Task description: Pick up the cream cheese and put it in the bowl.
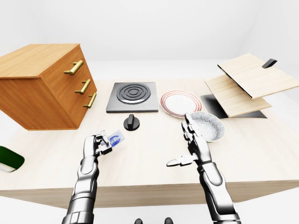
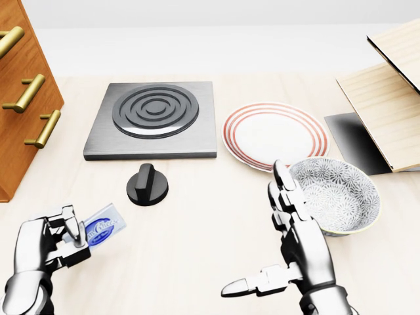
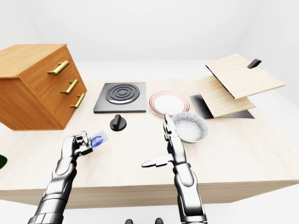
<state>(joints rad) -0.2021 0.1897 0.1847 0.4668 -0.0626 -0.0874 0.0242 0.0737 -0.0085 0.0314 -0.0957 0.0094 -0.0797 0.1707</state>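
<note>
Pinching cream cheese [image 2: 103, 227]: left robot hand [image 2: 49, 246] | right robot hand [image 2: 289, 236] spread beside bowl [image 2: 341, 190]

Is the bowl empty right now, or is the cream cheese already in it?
Empty. The bowl shows only its patterned inside, and the cream cheese is held in the left hand, far to the bowl's left in the head view.

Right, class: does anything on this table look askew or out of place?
Yes. The wooden boards at the left-eye view's upper right lie tilted and stacked unevenly over a dark mat. The black knob sits loose on the table, apart from the stove burner.
</note>
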